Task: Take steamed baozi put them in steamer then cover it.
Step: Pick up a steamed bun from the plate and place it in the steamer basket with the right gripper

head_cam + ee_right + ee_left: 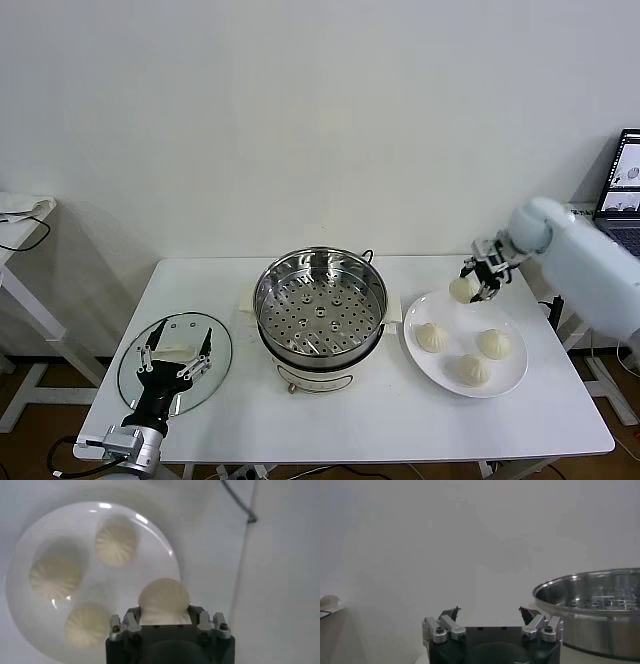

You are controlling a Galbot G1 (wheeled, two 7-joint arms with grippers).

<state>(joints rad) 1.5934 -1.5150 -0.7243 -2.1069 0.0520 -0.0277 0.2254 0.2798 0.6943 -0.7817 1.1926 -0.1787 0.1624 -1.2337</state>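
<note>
My right gripper (470, 287) is shut on one cream-white baozi (462, 289) and holds it above the far left edge of the white plate (509, 378); the bun shows between the fingers in the right wrist view (163, 597). Three more baozi lie on the plate (432, 336) (493, 343) (473, 369), also in the right wrist view (115, 541) (56, 575) (86, 625). The steel steamer (320, 305) stands mid-table, its perforated tray holding nothing; its rim shows in the left wrist view (592, 607). My left gripper (176, 362) is open and empty over the glass lid (175, 362).
The glass lid with its white handle lies flat on the table's left part. A laptop (622, 190) stands at the far right. A side table with a black cable (20, 235) stands at the left. The white table (360, 425) has bare room in front of the steamer.
</note>
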